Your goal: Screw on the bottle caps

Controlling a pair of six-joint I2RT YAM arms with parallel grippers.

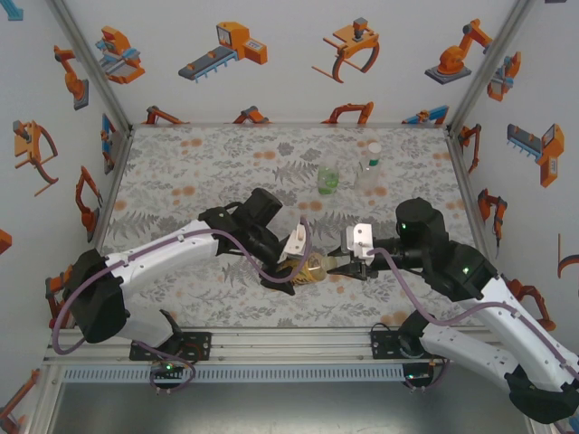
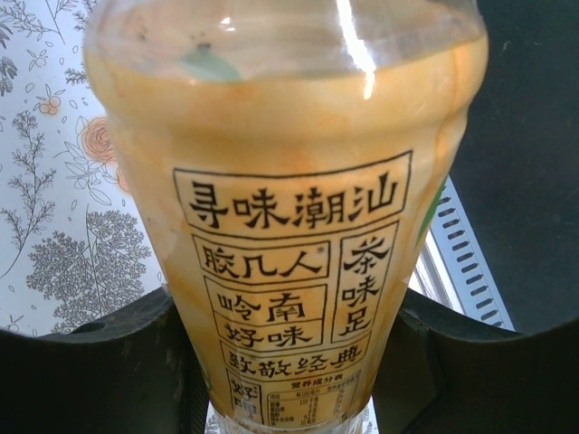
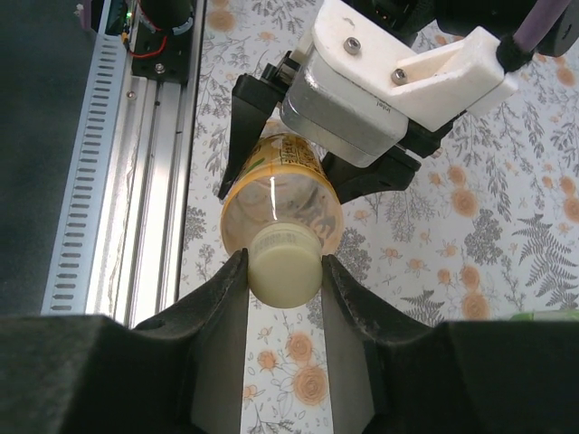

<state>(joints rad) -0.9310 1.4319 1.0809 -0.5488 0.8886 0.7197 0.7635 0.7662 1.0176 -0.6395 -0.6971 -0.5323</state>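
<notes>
The amber-yellow bottle (image 1: 313, 268) is held tilted well above the floral cloth, between the two arms. My left gripper (image 1: 291, 268) is shut on its labelled body (image 2: 289, 226), one black finger (image 2: 90, 362) on each side. A pale yellow cap (image 3: 285, 269) sits on the bottle's neck, facing the right wrist camera. My right gripper (image 3: 284, 276) is shut on this cap, both pads touching its sides. The squat green-tinted bottle (image 1: 327, 180) and the clear bottle (image 1: 368, 170) stand upright at the back of the table.
The aluminium rail (image 3: 136, 181) of the table's near edge runs close beside the held bottle. The left arm's white wrist housing (image 3: 389, 81) sits just behind the bottle. Patterned walls (image 1: 271, 54) close in the table (image 1: 181, 172) on three sides.
</notes>
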